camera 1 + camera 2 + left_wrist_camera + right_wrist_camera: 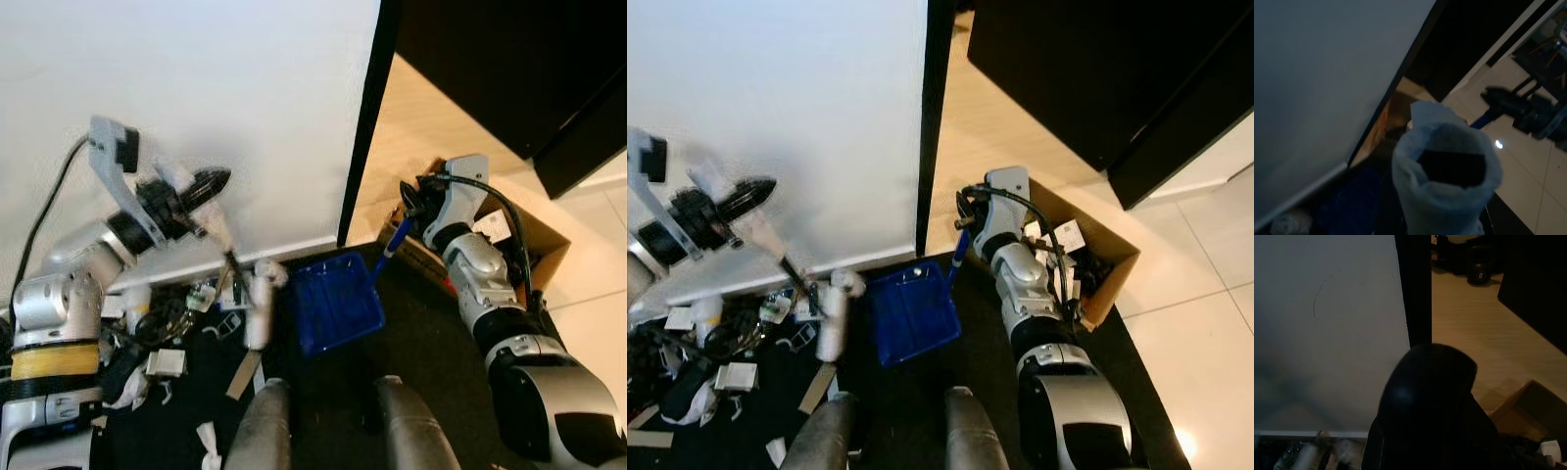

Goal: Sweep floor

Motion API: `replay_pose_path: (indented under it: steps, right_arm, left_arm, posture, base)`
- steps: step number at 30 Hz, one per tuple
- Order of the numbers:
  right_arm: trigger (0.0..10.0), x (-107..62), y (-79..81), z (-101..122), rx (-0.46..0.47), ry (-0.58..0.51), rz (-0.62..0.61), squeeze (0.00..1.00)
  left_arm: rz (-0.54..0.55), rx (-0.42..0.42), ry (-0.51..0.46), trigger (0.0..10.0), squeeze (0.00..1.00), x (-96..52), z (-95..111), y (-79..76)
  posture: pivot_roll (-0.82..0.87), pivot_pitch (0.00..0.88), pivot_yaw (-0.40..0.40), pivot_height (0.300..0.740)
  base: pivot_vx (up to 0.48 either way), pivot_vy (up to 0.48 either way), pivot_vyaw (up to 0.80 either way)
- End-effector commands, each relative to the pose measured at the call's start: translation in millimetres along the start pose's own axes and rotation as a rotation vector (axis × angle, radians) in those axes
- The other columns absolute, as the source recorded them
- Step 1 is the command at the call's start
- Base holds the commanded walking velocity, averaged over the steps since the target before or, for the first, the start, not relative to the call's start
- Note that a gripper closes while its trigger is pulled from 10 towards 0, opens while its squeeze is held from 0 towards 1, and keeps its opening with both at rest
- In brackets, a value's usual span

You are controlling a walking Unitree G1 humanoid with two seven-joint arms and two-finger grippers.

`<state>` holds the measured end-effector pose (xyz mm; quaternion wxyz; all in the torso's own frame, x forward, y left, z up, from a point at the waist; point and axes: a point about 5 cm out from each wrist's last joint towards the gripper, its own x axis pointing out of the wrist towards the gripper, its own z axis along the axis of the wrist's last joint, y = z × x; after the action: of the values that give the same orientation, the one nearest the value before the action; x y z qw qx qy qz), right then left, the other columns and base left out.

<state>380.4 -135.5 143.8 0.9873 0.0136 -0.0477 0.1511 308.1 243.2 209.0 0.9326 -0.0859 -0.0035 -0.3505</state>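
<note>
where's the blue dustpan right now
In the left eye view the blue dustpan lies on the dark floor at the foot of the white wall, just right of the litter pile, its handle held by the right gripper.

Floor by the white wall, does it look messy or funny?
Yes. Litter, white scraps and small bits, lies scattered over the dark floor below the white wall, left of the blue dustpan. Only a small bit of it is in the pan.
</note>
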Motion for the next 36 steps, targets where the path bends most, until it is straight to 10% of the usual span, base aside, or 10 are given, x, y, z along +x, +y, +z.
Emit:
replay_pose_path:
  steps: [1, 8, 16, 25, 36]
  right_arm:
    - [10.0, -11.8, 8.4, -31, 0.076, 0.114, 0.014, 0.00]
    - [10.0, -10.8, 7.3, -29, 0.073, 0.111, 0.012, 0.00]
    - [10.0, -11.3, 6.3, -26, 0.064, 0.098, 0.017, 0.00]
    - [10.0, -15.1, -2.5, -24, 0.048, 0.088, 0.008, 0.00]
    - [10.0, -13.0, 7.7, -25, 0.069, 0.088, 0.021, 0.00]
  left_arm:
    - [-0.011, -0.006, -0.026, 10.0, 0.00, 0.7, -2, -1.5]
    - [0.047, -0.149, -0.038, 10.0, 0.00, 5.3, -53, 9.2]
    - [0.250, -0.602, -0.174, 10.0, 0.00, 8.2, -114, 16.4]
    - [0.001, -1.011, -0.287, 10.0, 0.00, 47.9, -134, -35.5]
    - [-0.210, -1.176, -0.361, 10.0, 0.00, 92.8, -114, -94.5]
  posture:
    - [0.14, 0.381, 0.009, 0.740]
    - [0.11, 0.398, 0.003, 0.740]
    - [0.04, 0.427, -0.007, 0.740]
    - [0.01, 0.454, -0.004, 0.740]
    - [0.03, 0.450, -0.007, 0.740]
  base:
    - [0.000, 0.000, 0.00]
    - [0.000, 0.000, 0.00]
    - [0.000, 0.000, 0.00]
    - [0.000, 0.000, 0.00]
    - [0.000, 0.000, 0.00]
